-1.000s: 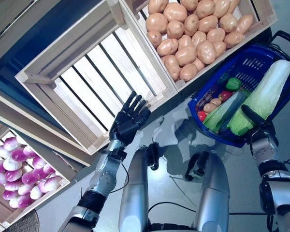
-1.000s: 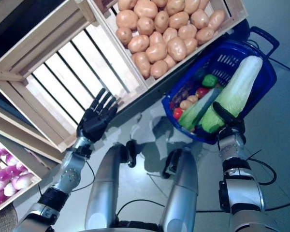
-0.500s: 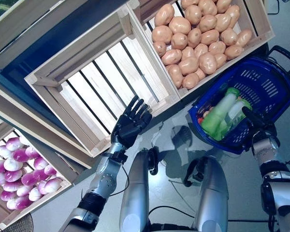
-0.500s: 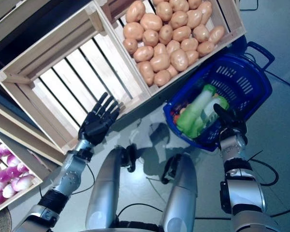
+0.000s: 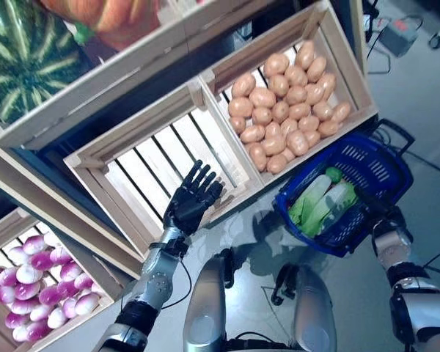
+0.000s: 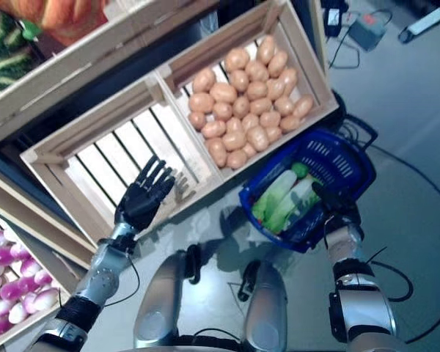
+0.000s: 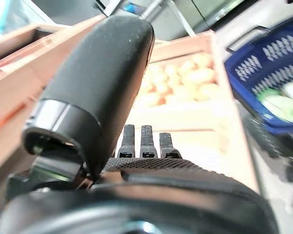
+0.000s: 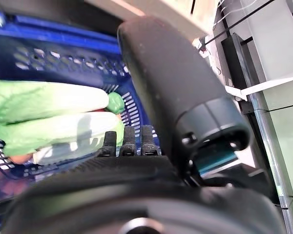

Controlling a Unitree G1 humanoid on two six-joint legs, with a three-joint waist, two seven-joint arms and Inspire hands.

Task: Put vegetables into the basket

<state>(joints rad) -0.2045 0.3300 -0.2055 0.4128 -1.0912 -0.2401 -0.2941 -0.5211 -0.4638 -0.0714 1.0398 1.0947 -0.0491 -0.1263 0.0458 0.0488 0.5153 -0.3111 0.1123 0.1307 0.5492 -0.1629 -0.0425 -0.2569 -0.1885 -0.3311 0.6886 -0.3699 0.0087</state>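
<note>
The blue plastic basket stands on the grey floor at the right, below the stand's right crate. Long pale green cabbages and a small green vegetable lie in it; they also show in the right wrist view. My right hand is at the basket's near rim with straight fingers, holding nothing. My left hand is raised in front of the slatted wooden crate, fingers spread and straight, empty.
The wooden stand's crates and shelves fill the upper and left parts of the eye views. A lower crate juts out at the bottom left. Cables and a small box lie on the floor at the top right.
The whole picture has shifted and everything looks smaller and farther: the camera has moved. Both hands keep their places, the left by the slatted crate, the right at the basket's rim.
</note>
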